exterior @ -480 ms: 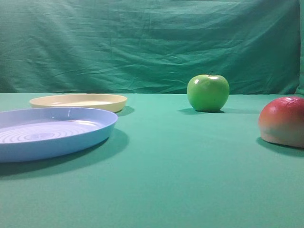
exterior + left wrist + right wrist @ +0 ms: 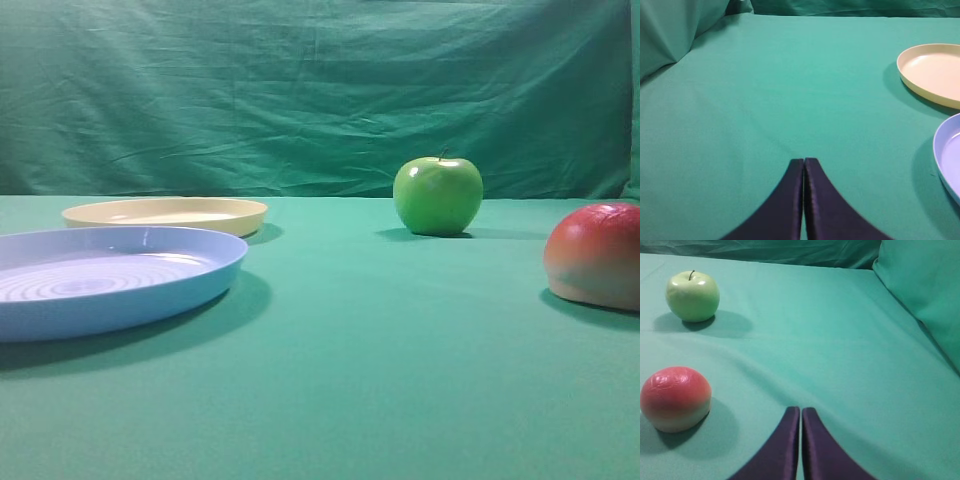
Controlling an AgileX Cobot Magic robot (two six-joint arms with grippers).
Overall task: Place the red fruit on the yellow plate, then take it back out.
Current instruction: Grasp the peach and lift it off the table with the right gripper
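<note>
The red fruit (image 2: 675,398) sits flat-side down on the green surface (image 2: 380,360), right of the green apple (image 2: 437,195) and well apart from the yellow plate (image 2: 165,214) behind the blue plate (image 2: 110,280). It looks matte, firm and probably light, so its rounded flanks should give a good hold. Neither the right tool (image 2: 800,412) nor the left tool (image 2: 803,162) holds anything; each has its tips pressed together.

Green apple, blue plate, green cloth

The shiny apple (image 2: 437,195) stands upright far back on the table (image 2: 380,360); the ringed blue plate (image 2: 105,280) lies left; a wrinkled cloth backdrop (image 2: 300,90) hangs behind.
</note>
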